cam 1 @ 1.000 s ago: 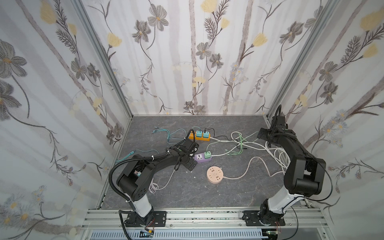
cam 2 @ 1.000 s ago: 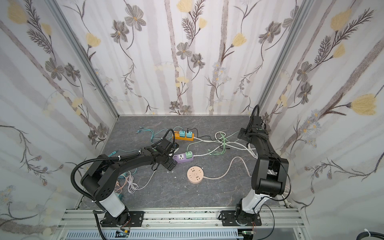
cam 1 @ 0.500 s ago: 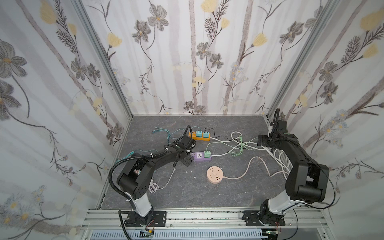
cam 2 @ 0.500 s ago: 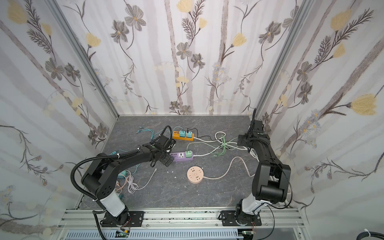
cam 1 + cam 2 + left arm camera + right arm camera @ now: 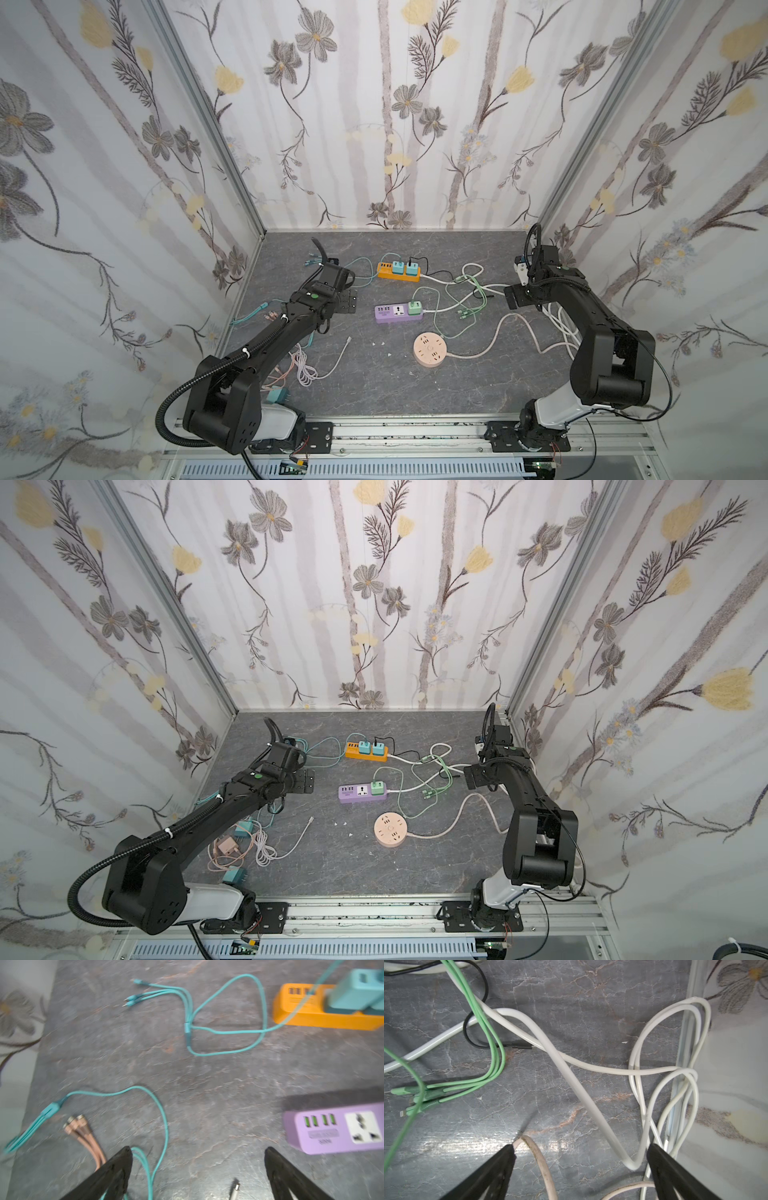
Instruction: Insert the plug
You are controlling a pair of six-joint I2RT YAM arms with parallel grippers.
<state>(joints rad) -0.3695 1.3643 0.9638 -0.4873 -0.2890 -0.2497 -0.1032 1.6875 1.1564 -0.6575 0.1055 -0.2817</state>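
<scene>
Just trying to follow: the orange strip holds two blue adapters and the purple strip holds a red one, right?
Not quite: the purple strip holds a green adapter, as both top views show. The orange strip does hold two blue adapters.

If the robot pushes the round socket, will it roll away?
Probably not. The round socket lies flat on the table, so it would likely slide rather than roll. Its cord curls loosely and looks floppy, so it may trail behind or tug the socket sideways.

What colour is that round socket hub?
The round socket hub is peach-pink, clearest in a top view.
</scene>
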